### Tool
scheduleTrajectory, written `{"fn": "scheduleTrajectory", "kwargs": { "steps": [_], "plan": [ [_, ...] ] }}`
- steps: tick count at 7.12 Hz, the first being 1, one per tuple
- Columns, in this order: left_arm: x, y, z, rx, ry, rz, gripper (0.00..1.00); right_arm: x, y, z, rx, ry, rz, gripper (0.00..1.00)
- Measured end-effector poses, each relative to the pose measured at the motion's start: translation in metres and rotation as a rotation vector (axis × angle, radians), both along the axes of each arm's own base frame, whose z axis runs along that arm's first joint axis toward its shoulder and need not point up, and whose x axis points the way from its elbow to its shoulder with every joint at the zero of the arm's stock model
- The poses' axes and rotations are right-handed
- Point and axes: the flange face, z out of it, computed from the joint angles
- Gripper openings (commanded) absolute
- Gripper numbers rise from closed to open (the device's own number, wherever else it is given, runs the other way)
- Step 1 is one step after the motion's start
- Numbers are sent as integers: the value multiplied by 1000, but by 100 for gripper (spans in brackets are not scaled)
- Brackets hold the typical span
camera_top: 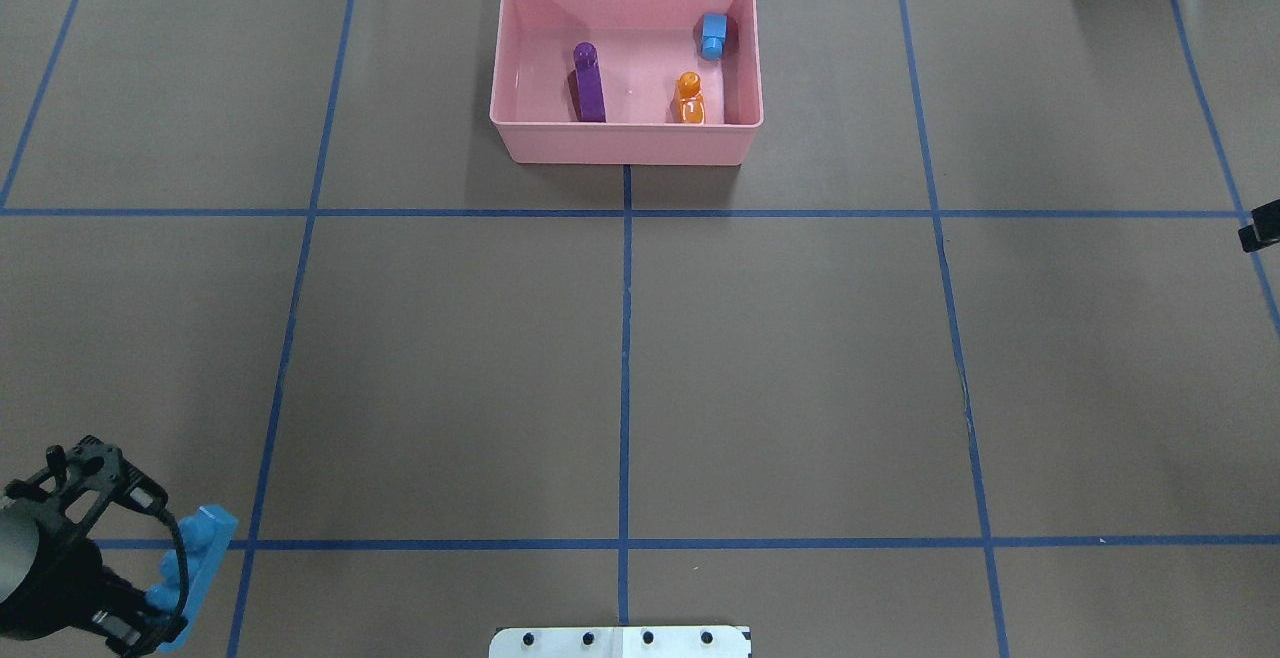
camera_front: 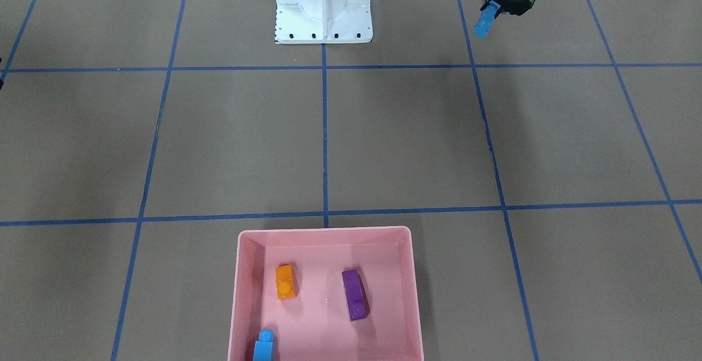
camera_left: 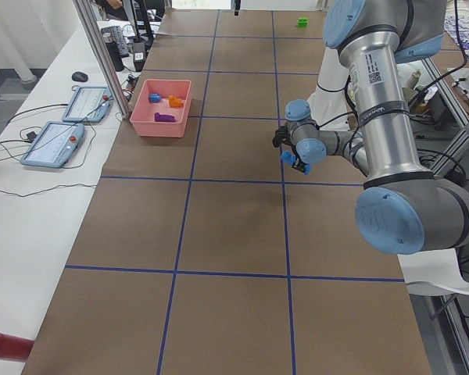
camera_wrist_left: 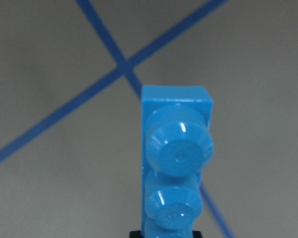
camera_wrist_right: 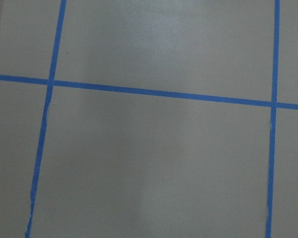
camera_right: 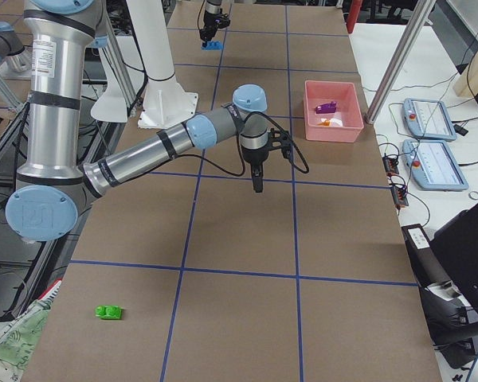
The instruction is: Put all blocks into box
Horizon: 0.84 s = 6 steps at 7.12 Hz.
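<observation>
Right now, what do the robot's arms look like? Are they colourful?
Both arms are shiny silver tubes with round light-blue caps at the joints. The left arm has a small white label with black print. The right arm has a black cable looping by its wrist. The left gripper and right gripper are black.

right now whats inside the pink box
Three blocks lie inside the pink box: the orange block, the purple block and the small blue block, all apart. Its near wall hides a strip of floor in the overhead view; the front-facing view shows no other block there.
</observation>
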Motion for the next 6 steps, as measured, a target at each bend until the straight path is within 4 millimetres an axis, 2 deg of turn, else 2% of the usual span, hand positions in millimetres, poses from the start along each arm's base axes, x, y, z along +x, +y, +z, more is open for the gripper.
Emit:
{"fn": "scheduleTrajectory", "kwargs": {
  "steps": [3,5,6],
  "plan": [
    [11,-60,-74,-63,161,-221,0,41,23,43,30,19,-92,100],
    [17,-102,-108,-86,236,-330,0,76,38,80,22,-34,-121,100],
    [25,-130,-124,-94,265,-382,0,91,47,99,16,-39,-124,100]
  ]
}}
